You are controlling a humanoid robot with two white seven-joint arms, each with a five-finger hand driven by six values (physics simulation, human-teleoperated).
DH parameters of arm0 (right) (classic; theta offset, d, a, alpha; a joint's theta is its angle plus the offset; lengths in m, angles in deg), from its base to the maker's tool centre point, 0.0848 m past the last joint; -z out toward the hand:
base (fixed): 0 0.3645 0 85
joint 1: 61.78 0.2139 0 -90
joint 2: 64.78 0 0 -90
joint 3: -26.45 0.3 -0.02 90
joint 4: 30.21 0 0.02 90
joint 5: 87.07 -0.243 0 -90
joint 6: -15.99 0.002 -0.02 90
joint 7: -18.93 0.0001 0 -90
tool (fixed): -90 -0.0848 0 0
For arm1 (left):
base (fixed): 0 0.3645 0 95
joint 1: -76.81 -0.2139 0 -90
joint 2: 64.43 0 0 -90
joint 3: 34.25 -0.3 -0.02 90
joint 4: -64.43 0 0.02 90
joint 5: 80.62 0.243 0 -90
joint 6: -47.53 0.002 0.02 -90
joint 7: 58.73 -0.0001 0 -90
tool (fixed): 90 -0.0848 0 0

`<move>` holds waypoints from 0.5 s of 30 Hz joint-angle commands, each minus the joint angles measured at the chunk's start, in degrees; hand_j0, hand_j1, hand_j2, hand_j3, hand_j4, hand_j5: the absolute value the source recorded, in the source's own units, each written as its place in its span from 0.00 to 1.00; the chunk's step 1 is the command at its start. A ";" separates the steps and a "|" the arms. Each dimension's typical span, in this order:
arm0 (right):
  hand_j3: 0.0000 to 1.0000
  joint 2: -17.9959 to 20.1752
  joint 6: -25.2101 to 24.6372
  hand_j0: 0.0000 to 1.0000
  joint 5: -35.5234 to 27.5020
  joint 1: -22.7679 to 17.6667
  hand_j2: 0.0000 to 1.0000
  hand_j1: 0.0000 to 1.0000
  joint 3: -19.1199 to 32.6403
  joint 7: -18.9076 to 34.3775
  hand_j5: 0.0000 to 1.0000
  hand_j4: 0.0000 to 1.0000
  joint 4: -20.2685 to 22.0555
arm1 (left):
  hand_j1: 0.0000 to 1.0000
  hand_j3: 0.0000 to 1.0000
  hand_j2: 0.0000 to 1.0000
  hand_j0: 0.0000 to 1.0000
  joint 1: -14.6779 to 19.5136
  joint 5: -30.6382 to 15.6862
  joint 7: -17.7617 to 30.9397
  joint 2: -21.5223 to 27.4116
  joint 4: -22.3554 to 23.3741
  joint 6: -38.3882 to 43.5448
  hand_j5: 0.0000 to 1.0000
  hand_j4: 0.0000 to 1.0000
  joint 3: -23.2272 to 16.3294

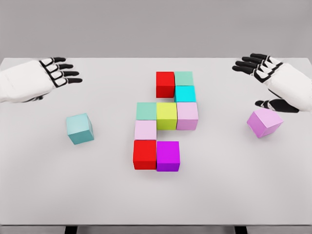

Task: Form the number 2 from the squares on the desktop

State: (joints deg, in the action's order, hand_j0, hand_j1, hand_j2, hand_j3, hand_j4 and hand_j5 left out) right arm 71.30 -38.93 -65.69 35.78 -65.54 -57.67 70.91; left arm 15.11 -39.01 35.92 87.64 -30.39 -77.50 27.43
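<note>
Squares (166, 116) multicoloured, clustered, two loose

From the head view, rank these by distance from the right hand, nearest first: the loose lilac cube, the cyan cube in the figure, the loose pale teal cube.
From the right hand:
1. Lilac cube, just below the hand, tilted.
2. Cyan cube, upper right of the figure, mid-table.
3. Pale teal cube, alone on the left side.

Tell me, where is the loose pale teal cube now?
In the head view, the pale teal cube lies alone on the table's left side, below the open left hand and left of the assembled blocks.
</note>
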 commanded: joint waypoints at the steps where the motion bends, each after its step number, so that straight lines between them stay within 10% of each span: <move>1: 1.00 0.24 -0.08 1.00 2.26 0.00 1.00 1.00 -0.55 -0.04 1.00 1.00 0.04 | 1.00 1.00 1.00 1.00 0.00 -2.49 -0.26 2.08 0.08 0.02 1.00 1.00 -1.04; 4: 1.00 1.12 -0.08 1.00 1.03 0.70 1.00 1.00 -1.34 -0.39 1.00 1.00 -0.05 | 1.00 1.00 1.00 1.00 0.09 -8.73 -0.26 3.49 1.66 0.02 1.00 1.00 -5.17; 7: 1.00 11.57 -0.08 1.00 -9.69 3.51 1.00 1.00 -2.83 -0.47 1.00 1.00 -2.15 | 1.00 1.00 1.00 1.00 0.18 -11.98 -0.26 4.02 2.89 0.02 1.00 1.00 -6.05; 15: 1.00 30.30 -0.08 1.00 -8.47 38.13 1.00 1.00 -48.79 1.37 1.00 1.00 -5.06 | 1.00 1.00 1.00 1.00 0.62 -18.75 -0.26 4.99 3.95 0.02 1.00 1.00 -10.71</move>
State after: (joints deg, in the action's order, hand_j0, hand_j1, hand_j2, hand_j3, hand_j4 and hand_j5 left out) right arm 97.57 -38.91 -74.06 76.10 -104.07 -56.99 65.95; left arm 15.82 -55.89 35.69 92.01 -26.60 -77.50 17.96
